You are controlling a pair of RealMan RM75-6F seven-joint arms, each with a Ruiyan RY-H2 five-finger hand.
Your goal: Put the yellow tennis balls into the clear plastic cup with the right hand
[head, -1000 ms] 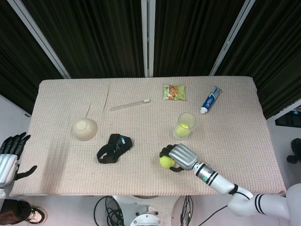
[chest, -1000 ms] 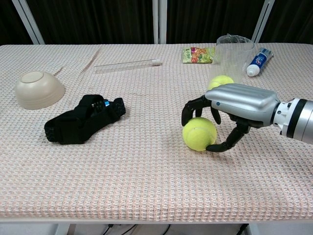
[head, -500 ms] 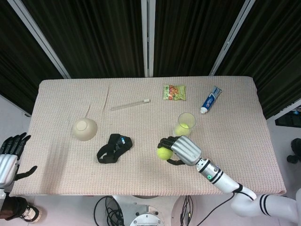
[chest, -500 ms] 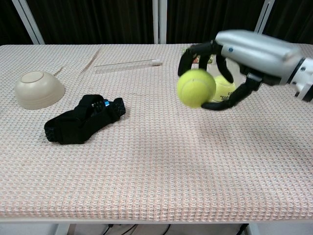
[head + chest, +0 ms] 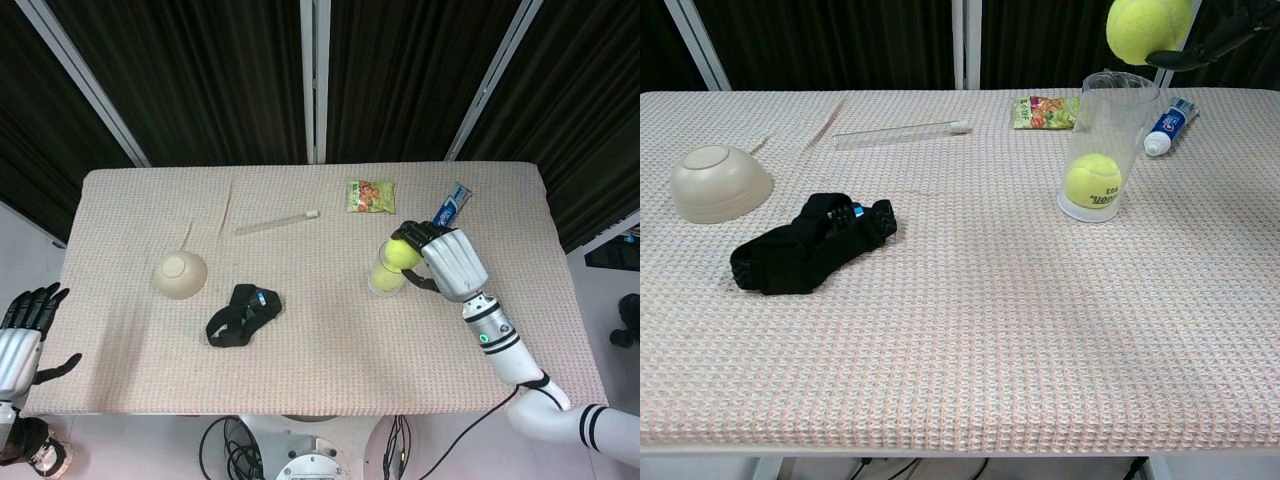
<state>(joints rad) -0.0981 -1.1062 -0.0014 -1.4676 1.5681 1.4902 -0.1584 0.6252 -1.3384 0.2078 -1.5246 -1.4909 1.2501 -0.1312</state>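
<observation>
My right hand [image 5: 447, 262] grips a yellow tennis ball [image 5: 403, 255] and holds it in the air above the clear plastic cup [image 5: 384, 279]. In the chest view that ball [image 5: 1146, 26] hangs above the cup [image 5: 1110, 150], and only dark fingertips [image 5: 1212, 42] of the hand show at the top edge. A second yellow tennis ball [image 5: 1094, 180] lies at the bottom of the upright cup. My left hand [image 5: 22, 330] hangs off the table's left front corner, fingers spread, holding nothing.
A toothpaste tube [image 5: 1165, 127] and a snack packet [image 5: 1044, 110] lie behind the cup. A black strap bundle [image 5: 811, 244], a beige upturned bowl [image 5: 720, 182] and a clear tube [image 5: 902, 131] lie further left on the woven cloth [image 5: 960, 330].
My right hand lifted the tennis ball off the table and carried it up and away to above the cup. The left hand stayed where it was.
</observation>
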